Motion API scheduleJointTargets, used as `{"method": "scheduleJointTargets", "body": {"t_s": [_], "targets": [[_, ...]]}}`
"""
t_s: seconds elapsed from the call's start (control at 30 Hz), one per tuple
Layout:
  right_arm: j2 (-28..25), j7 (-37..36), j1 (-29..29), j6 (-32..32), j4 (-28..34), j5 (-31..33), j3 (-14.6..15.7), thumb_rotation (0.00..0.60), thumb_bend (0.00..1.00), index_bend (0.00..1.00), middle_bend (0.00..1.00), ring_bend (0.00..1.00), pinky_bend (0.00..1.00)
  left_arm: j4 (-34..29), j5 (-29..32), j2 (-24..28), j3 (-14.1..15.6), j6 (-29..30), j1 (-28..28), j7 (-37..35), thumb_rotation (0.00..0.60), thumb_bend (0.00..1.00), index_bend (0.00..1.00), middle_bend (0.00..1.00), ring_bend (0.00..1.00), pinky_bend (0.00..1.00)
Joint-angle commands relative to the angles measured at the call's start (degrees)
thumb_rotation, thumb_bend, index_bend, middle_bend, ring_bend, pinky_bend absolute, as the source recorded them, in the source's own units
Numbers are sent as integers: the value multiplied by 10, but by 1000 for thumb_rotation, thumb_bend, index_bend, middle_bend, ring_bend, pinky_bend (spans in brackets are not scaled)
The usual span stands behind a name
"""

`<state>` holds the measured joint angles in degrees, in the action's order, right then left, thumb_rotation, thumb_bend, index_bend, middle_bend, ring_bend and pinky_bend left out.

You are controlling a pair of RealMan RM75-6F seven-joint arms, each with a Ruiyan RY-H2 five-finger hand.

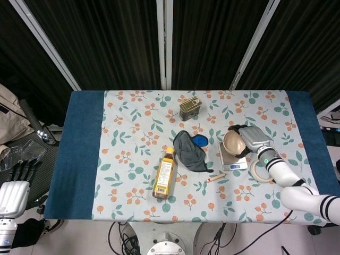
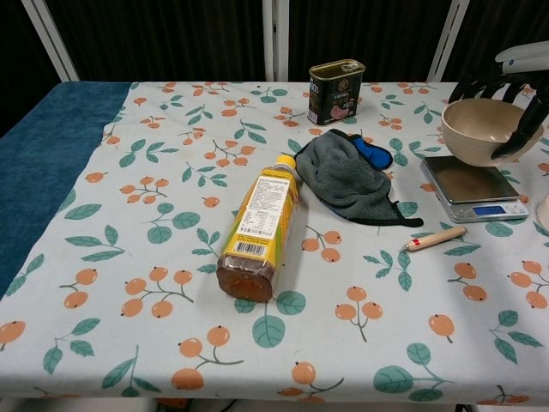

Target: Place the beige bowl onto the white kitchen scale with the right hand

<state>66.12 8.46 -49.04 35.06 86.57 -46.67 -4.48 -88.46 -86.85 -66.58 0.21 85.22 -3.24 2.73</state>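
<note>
My right hand grips the beige bowl by its rim and holds it in the air just above the white kitchen scale. In the chest view the beige bowl hangs tilted over the scale, with dark fingers wrapped around its right side. The scale's platform is bare and its display glows blue. My left hand hangs off the table at the lower left, its fingers apart and holding nothing.
A roll of tape lies right of the scale. A small red-tipped stick, a grey cloth over a blue item, a lying juice bottle and a tin can sit further left.
</note>
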Motion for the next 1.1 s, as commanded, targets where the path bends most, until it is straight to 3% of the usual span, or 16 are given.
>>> {"method": "scheduleJointTargets", "body": {"t_s": [0.03, 0.4, 0.63, 0.8, 1.1], "targets": [[8, 10, -6, -3, -6, 14, 7, 600, 67, 226, 203, 179, 327, 1, -1, 0, 0, 0, 0, -2, 600, 123, 109, 51, 0, 45], [6, 27, -11, 6, 7, 30, 20, 600, 50, 218, 191, 175, 288, 7, -4, -1, 1, -4, -1, -31, 600, 122, 109, 50, 0, 45], [12, 19, -9, 7, 3, 24, 18, 600, 31, 86, 84, 45, 183, 19, -4, -8, 1, -1, 1, -26, 600, 123, 109, 51, 0, 45], [18, 10, -9, -2, -1, 15, 16, 600, 26, 8, 46, 12, 130, 27, -1, -12, 1, -3, 2, -27, 600, 122, 109, 51, 0, 45], [4, 6, -7, 4, 12, 8, 14, 600, 17, 0, 0, 0, 34, 29, -4, -11, 1, 0, 3, -36, 600, 123, 108, 51, 0, 45]]}}
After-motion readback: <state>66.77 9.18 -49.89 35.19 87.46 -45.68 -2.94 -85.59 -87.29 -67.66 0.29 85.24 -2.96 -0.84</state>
